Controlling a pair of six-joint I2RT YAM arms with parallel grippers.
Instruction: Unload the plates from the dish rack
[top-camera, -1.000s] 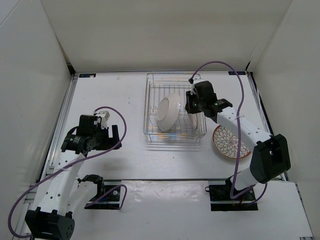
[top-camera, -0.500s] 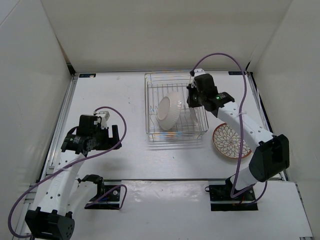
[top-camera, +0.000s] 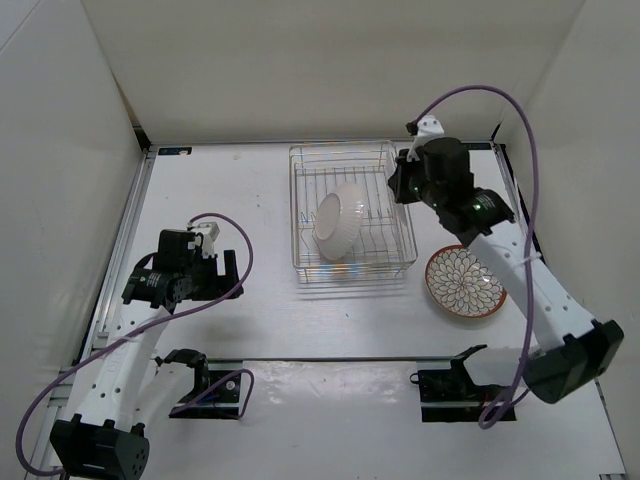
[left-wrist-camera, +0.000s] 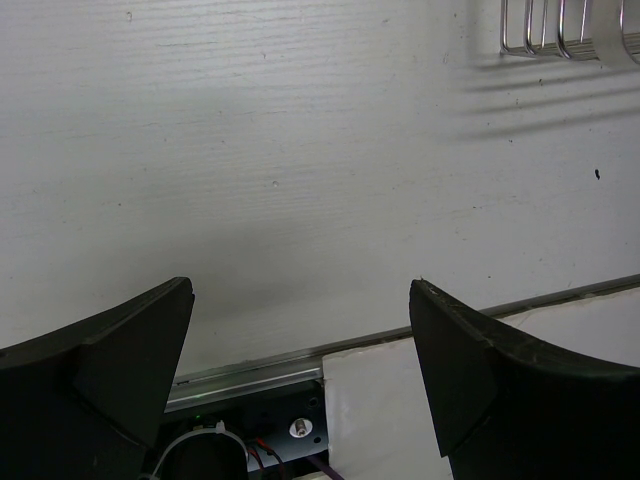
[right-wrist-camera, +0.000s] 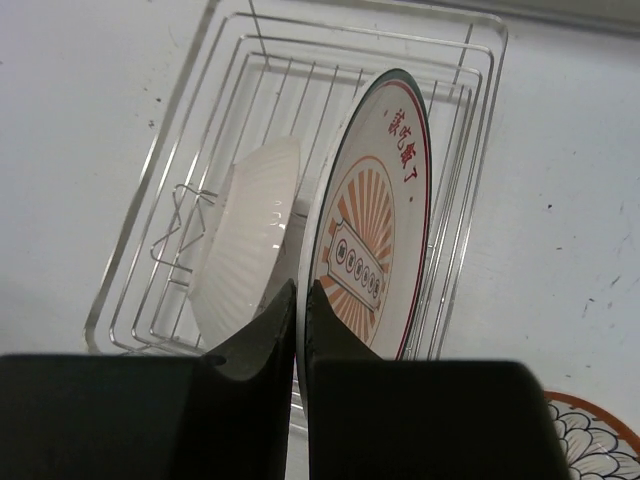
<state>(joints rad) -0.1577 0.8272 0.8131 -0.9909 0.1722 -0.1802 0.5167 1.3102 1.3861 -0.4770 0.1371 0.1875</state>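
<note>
Round dark-rimmed plate (right-wrist-camera: 375, 215) upright above thin wire rack (right-wrist-camera: 150, 170)

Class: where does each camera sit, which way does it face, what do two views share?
Top external: above and behind, looking down on the dish rack; both arms show.
Left wrist: faces the table; open jaws show.
Right wrist: looks into the rack; jaws shut on motif plate.
Shared: top and right wrist see the white plate.
</note>
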